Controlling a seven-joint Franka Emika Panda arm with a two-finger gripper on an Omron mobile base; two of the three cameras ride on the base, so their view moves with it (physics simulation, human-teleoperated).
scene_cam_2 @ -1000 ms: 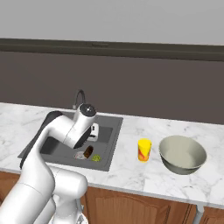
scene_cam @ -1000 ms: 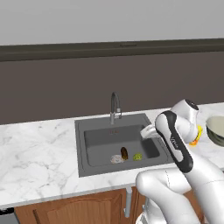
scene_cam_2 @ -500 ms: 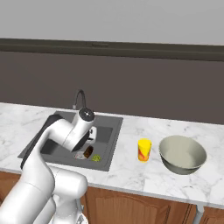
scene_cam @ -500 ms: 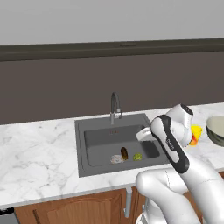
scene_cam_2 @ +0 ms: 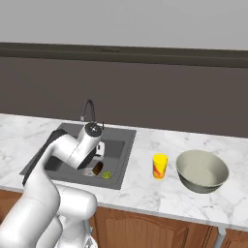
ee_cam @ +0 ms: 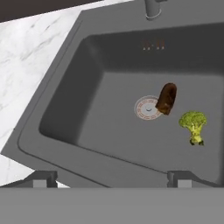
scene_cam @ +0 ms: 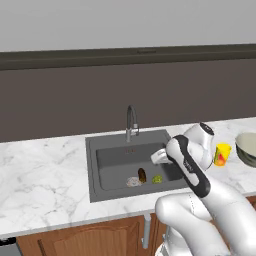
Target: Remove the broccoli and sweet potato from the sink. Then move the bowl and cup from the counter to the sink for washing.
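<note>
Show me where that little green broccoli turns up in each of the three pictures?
Left base view: the broccoli lies on the sink floor, just right of the brown sweet potato.
Right base view: the broccoli lies near the sink's front edge, right of the sweet potato.
Hand view: the broccoli sits right of centre.
Shared landmark: the round drain beside the sweet potato.
</note>
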